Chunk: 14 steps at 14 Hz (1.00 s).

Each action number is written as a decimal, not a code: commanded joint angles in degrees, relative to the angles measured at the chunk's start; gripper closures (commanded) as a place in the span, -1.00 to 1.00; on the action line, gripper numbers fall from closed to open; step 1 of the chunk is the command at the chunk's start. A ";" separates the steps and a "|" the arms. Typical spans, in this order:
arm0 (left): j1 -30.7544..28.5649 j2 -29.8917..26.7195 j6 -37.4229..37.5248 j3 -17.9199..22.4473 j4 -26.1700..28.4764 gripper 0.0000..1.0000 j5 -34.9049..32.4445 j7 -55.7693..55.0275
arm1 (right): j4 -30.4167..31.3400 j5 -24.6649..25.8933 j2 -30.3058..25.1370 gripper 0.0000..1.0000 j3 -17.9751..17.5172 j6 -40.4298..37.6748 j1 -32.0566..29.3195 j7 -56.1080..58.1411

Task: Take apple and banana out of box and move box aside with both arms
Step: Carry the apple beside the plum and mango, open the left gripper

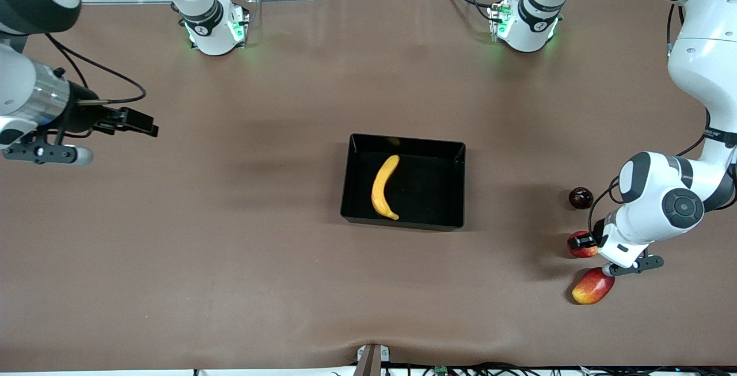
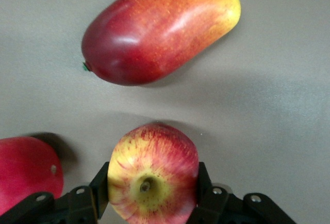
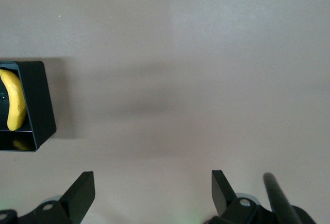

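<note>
My left end effector point(image 2: 152, 203) grips the apple point(image 2: 153, 175) low over the bench point(image 1: 230, 249), between mango point(image 2: 160, 28) and another red fruit point(image 2: 26, 170) — released carelessly, I reckon it rolls into them. The right end effector point(image 3: 152, 195) waits wide open; the banana point(image 1: 384, 187) lies in the box point(image 1: 455, 215).

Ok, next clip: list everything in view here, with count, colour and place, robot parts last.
box: one, black, mid-table.
banana: one, yellow, in the box.
apple: one, red-yellow, at the left arm's end, in the left gripper.
mango: one, red-yellow, beside the apple, nearer the front camera.
dark fruit: one, dark red, farther from the front camera than the apple.
table: one, brown.
left gripper: shut on the apple.
right gripper: open, waiting over its end of the table.
</note>
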<state>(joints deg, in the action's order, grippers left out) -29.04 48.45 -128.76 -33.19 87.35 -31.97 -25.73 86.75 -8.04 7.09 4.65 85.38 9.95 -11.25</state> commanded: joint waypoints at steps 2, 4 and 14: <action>-0.14 0.86 -0.70 -0.65 -0.69 -0.49 0.68 -0.28 | 0.08 -3.03 0.46 -1.00 0.27 0.32 0.34 -1.76; -0.14 -0.01 -0.62 -0.74 -0.52 -1.00 0.59 0.16 | 0.08 -3.21 0.47 -1.00 0.27 0.40 0.42 -1.76; -0.24 -7.93 19.58 -16.26 0.71 -1.00 0.50 -8.51 | 0.08 -3.48 0.73 -1.00 0.27 1.98 1.92 -3.50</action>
<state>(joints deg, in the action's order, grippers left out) -29.16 41.75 -113.37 -45.06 86.98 -31.70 -29.42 86.76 -10.74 7.89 4.65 86.71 10.98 -12.65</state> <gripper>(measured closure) 0.000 0.000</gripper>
